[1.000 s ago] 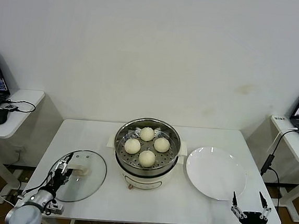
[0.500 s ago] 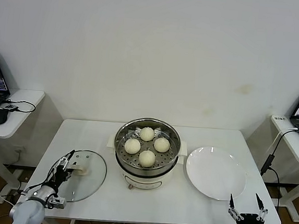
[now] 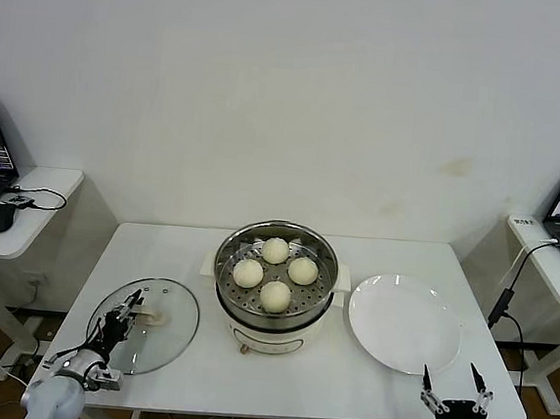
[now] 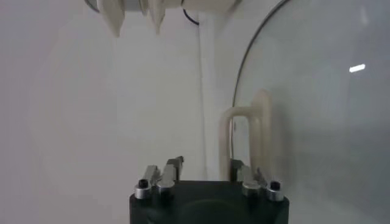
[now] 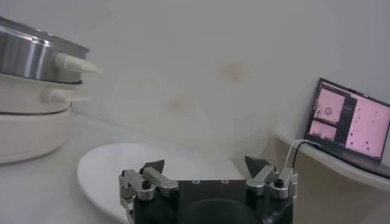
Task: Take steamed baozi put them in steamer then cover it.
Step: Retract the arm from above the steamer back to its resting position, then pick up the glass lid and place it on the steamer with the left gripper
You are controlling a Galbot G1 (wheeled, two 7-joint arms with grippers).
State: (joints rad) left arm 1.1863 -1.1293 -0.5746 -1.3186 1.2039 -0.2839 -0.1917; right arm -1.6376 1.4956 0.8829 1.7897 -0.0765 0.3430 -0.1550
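All four steamed baozi point(image 3: 274, 272) sit in the steamer point(image 3: 275, 286), so one job remains: the single cover point(image 3: 145, 323) lies flat on the counter point(image 3: 344, 377). The left gripper point(image 3: 120, 318), jaws closing, seems lined up on its handle. The right gripper point(image 3: 453, 396) waits, jaws open, beside one plate point(image 3: 404, 324).

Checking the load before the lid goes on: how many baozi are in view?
4, all on the perforated tray inside the steamer: one at the back, one on the left, one on the right, one at the front. The white plate holds none; none seem hidden.
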